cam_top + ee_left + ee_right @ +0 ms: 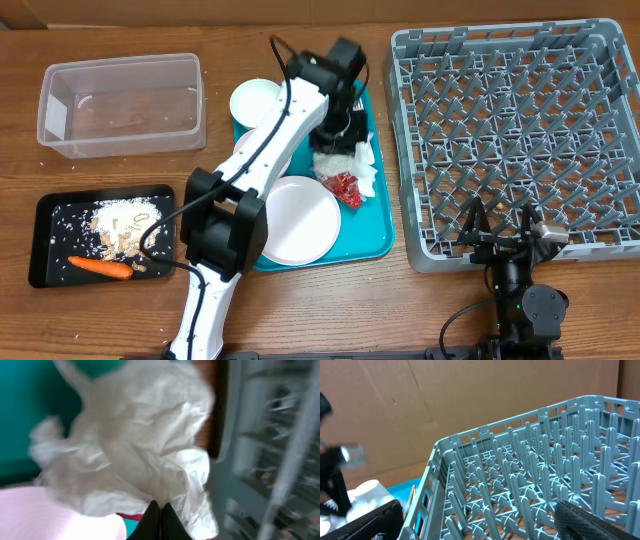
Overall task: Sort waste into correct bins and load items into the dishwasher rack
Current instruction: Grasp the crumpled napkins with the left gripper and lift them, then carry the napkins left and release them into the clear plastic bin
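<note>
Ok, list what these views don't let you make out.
- Overhead: the left arm covers the middle of the teal tray; whatever lies beneath is hidden.
- Left wrist: the napkin fills the frame and hides most behind it; the dishwasher rack is blurred.
- Right wrist: the white dish at lower left is too blurred to tell cup from bowl.

The crumpled white napkin (135,445) is pinched in the closed tips of the left gripper (159,510), with its red wrapper (345,188) just in front. The round white plate (298,220) lies flat in front of the gripper, and a white bowl (257,102) sits to its left. The grey rack (520,130) stands to its right. Far left are the clear tub (120,105) and the black tray (45,240), which holds crumbs (120,222) and a carrot (100,267).
</note>
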